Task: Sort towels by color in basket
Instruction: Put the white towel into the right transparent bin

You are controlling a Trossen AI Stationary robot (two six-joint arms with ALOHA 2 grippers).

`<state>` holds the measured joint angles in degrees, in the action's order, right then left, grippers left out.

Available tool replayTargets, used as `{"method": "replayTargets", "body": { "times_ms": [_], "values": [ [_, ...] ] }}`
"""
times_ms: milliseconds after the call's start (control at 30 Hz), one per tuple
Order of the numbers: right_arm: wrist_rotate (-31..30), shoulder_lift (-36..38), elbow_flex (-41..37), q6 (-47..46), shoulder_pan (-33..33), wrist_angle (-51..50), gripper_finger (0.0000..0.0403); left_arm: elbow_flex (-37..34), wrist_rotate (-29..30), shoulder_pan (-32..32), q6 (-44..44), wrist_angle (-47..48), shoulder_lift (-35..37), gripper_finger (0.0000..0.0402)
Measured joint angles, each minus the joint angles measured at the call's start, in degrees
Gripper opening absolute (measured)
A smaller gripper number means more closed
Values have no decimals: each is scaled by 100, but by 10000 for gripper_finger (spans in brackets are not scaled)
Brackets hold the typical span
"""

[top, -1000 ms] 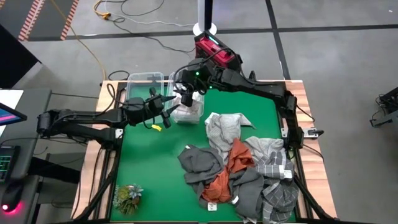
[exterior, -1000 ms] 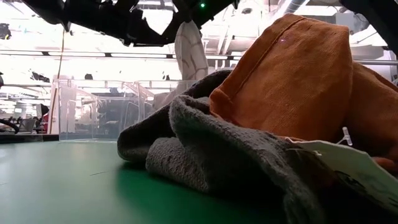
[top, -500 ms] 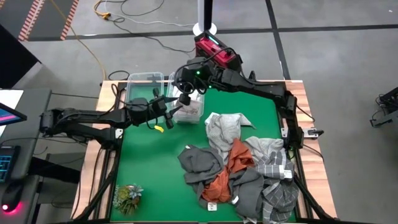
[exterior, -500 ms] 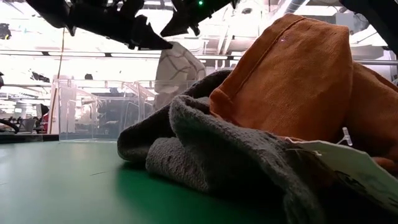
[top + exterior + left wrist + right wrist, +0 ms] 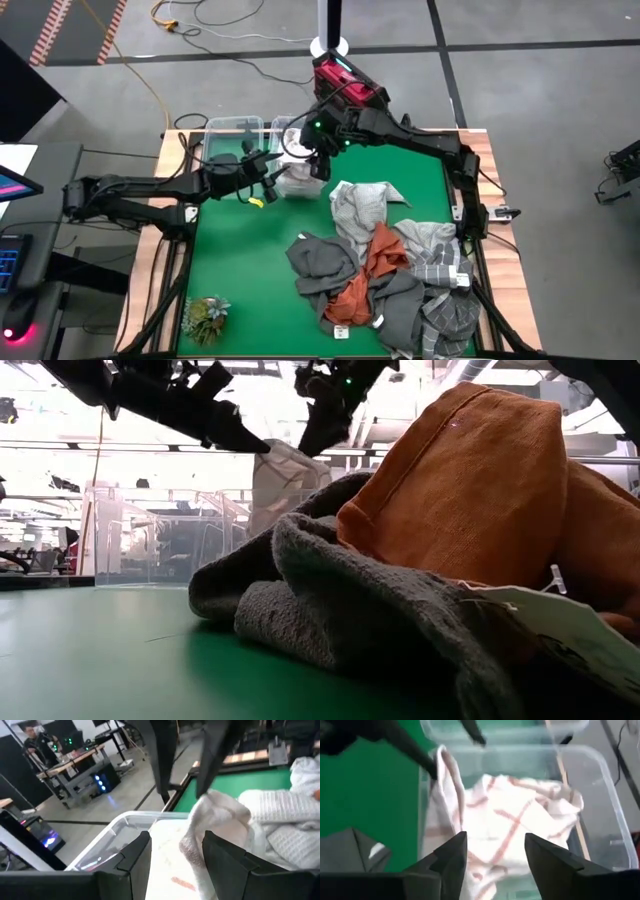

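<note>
in the high view, going left to right, a small green plant [image 5: 204, 318] sat at the lower left of the green table [image 5: 250, 290], untouched. the left gripper [image 5: 266, 174] reached in from the left edge and sat at the near corner of a clear plastic bin [image 5: 300, 178] in the upper middle; its fingers looked part-spread, and the left wrist view showed a fold of the white towel with red stripes [image 5: 505, 825] rising between them, though whether they pinched it could not be told. a second clear bin [image 5: 232, 133] stood just left of the first. the right gripper [image 5: 322, 162] hovered over the first bin's right side, jaws spread and empty, the white towel lying bunched inside below it. to the right and lower middle lay the unsorted pile: a light grey towel [image 5: 358, 208], dark grey towel [image 5: 322, 260], rust-orange towel [image 5: 380, 255] and grey plaid towel [image 5: 440, 262]. the step in hand looked like dropping off the white towel. next, the right arm would likely need to swing toward the pile, and pick one colour cleanly without dragging its neighbours.
</note>
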<state>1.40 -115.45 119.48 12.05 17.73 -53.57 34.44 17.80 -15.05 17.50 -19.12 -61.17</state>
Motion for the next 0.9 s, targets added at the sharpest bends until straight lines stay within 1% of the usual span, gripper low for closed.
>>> {"method": "replayTargets", "body": {
  "times_ms": [200, 300, 500, 633, 700, 767, 900],
  "values": [
    [40, -10, -490, 183, -138, 500, 239, 0, 370, -5, -56, 234, 267, 167],
    [62, -10, -937, 243, -138, 1102, 239, 0, 436, -5, -174, 534, 510, 167],
    [53, -10, -1637, 65, 259, 2128, 239, 0, 419, 8, -284, 991, 1026, 167],
    [47, -19, -1978, -103, 521, 2421, 240, 0, 383, 58, -376, 1100, 1267, 167],
    [49, -21, -1976, -150, 572, 2418, 240, 0, 374, 107, -382, 1167, 1340, 167],
    [50, 4, -1813, -151, 567, 2240, 240, 0, 372, 149, -369, 1230, 1401, 167],
    [57, 114, -1155, -142, 476, 1897, 240, 0, 370, 208, -375, 1249, 1540, 167]
  ]
}}
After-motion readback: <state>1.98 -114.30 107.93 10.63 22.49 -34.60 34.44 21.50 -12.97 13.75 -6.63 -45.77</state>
